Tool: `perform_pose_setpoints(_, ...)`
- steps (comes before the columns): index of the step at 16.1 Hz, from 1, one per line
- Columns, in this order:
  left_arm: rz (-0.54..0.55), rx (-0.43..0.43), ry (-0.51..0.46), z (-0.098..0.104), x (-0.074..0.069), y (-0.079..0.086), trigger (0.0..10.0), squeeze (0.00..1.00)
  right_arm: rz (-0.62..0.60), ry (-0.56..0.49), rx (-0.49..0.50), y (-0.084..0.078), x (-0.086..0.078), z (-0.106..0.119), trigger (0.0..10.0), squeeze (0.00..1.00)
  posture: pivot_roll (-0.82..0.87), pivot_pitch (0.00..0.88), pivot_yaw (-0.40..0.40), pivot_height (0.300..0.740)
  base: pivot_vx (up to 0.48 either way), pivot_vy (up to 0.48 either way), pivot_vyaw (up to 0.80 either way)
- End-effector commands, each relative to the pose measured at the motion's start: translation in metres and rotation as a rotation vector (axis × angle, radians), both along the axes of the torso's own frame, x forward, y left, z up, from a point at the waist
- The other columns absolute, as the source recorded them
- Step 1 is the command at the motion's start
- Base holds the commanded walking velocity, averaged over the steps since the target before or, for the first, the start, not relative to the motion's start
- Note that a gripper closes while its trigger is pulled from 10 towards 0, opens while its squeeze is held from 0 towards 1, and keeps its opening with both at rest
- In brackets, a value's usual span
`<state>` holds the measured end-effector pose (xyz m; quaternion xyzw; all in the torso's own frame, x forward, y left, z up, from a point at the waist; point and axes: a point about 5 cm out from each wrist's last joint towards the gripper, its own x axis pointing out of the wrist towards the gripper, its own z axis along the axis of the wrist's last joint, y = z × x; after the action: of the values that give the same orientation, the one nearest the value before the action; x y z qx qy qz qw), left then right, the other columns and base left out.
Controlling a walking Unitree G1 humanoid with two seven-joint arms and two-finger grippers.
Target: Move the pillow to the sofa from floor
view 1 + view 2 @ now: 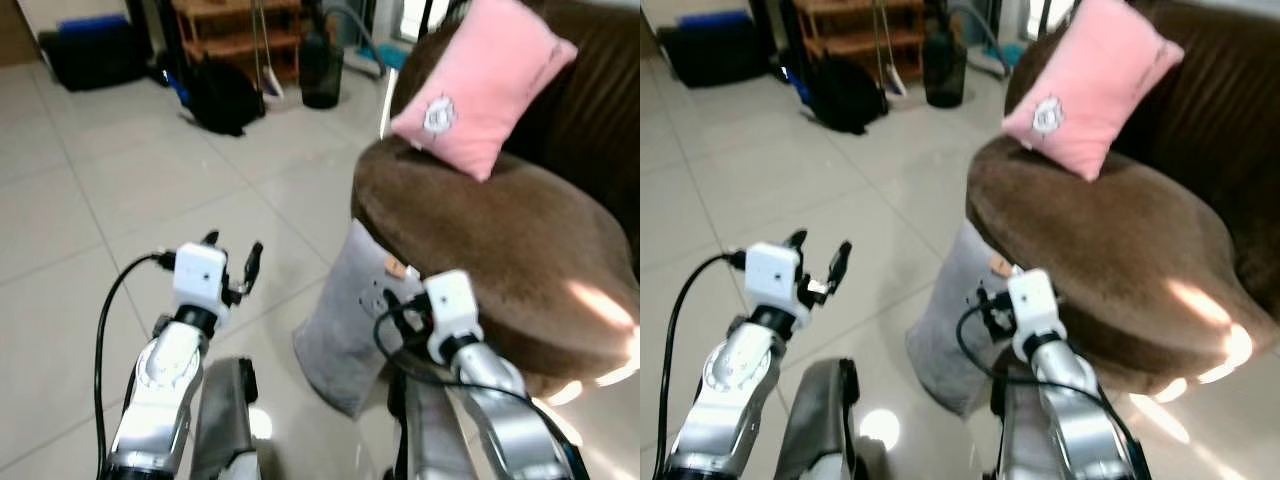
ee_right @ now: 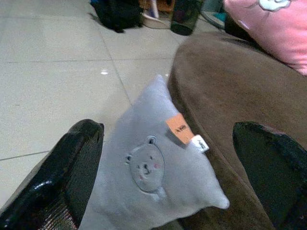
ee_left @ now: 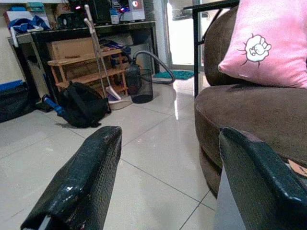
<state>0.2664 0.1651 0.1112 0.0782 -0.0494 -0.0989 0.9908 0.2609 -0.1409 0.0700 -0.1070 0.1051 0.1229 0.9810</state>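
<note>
A grey pillow (image 1: 345, 330) with a bear face and an orange tag stands on the tiled floor, leaning against the front of the brown sofa (image 1: 500, 250). A pink pillow (image 1: 480, 85) is propped on the sofa seat against the backrest. My right gripper (image 2: 167, 128) is open, held close in front of the grey pillow's upper part, with one finger on either side of it in the right wrist view and no contact visible. My left gripper (image 1: 234, 245) is open over bare floor, to the left of the grey pillow and apart from it.
A black backpack (image 1: 225, 95) lies on the floor at the back, near a wooden shelf (image 1: 240, 30), a broom and a dark bin (image 1: 322, 65). A black case (image 1: 95, 50) sits at the far left. Open tiles (image 1: 150, 190) stretch to the left of the sofa.
</note>
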Motion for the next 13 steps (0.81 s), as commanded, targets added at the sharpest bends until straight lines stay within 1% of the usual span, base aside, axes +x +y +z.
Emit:
perform_pose_setpoints(1,-0.019,0.004,-0.025,0.007,0.002,-0.002,10.0,0.0,-0.022,-0.019,-0.014,-0.004,0.007,0.004,10.0,0.0,-0.04,0.059,-0.001,0.51,0.0,0.0,0.0)
perform_pose_setpoints(2,-0.017,0.003,-0.025,0.008,0.001,-0.001,10.0,0.0,-0.048,-0.002,-0.039,-0.002,0.018,-0.001,10.0,0.0,-0.04,0.079,-0.004,0.51,0.0,0.0,0.0)
perform_pose_setpoints(3,-0.02,0.005,-0.022,0.008,0.0,0.0,10.0,0.0,-0.049,0.029,-0.012,0.003,0.028,-0.005,10.0,0.92,-0.03,0.107,-0.002,0.51,0.0,0.0,0.0)
perform_pose_setpoints(4,-0.029,0.005,-0.014,0.009,0.0,0.001,10.0,0.0,-0.071,0.073,0.047,0.005,0.035,-0.01,10.0,1.0,-0.03,0.125,0.0,0.51,0.0,0.0,0.0)
perform_pose_setpoints(5,-0.035,0.005,-0.011,0.009,-0.001,0.001,10.0,0.0,-0.09,0.092,0.067,0.005,0.038,-0.013,10.0,1.0,-0.03,0.13,0.0,0.51,0.0,0.0,0.0)
perform_pose_setpoints(6,-0.056,0.002,-0.001,0.01,-0.001,0.001,10.0,0.0,-0.148,0.133,0.07,0.002,0.044,-0.021,10.0,1.0,-0.02,0.158,-0.001,0.51,0.0,0.0,0.0)
perform_pose_setpoints(7,-0.088,-0.001,0.005,0.011,-0.003,0.0,10.0,0.0,-0.2,0.154,0.046,-0.003,0.049,-0.028,10.0,1.0,0.0,0.178,-0.003,0.51,0.0,0.0,0.0)
perform_pose_setpoints(8,-0.108,-0.005,0.009,0.012,-0.006,-0.001,10.0,0.0,-0.226,0.165,0.053,-0.006,0.049,-0.03,10.0,1.0,0.01,0.195,-0.002,0.51,0.0,0.0,0.0)
perform_pose_setpoints(9,-0.201,-0.031,0.033,0.014,-0.015,-0.005,10.0,0.0,-0.319,0.205,0.126,-0.017,0.05,-0.038,10.0,1.0,0.04,0.219,0.004,0.51,0.0,0.0,0.0)
perform_pose_setpoints(10,-0.308,-0.06,0.053,0.016,-0.022,-0.012,10.0,0.0,-0.374,0.229,0.171,-0.024,0.05,-0.042,10.0,1.0,0.05,0.225,0.011,0.51,0.0,0.0,0.0)
perform_pose_setpoints(11,-0.412,-0.05,0.07,0.02,-0.031,-0.015,10.0,0.0,-0.466,0.24,0.282,-0.035,0.049,-0.045,10.0,1.0,0.09,0.237,0.029,0.51,0.0,0.0,0.0)
perform_pose_setpoints(12,-0.412,-0.05,0.07,0.02,-0.031,-0.015,10.0,0.0,-0.466,0.24,0.282,-0.035,0.049,-0.045,10.0,1.0,0.09,0.237,0.029,0.51,0.0,0.0,0.0)
perform_pose_setpoints(13,-0.458,-0.029,0.085,0.026,-0.034,-0.013,10.0,0.0,-0.571,0.23,0.453,-0.043,0.051,-0.046,10.0,1.0,0.14,0.242,0.069,0.51,0.0,0.0,0.0)
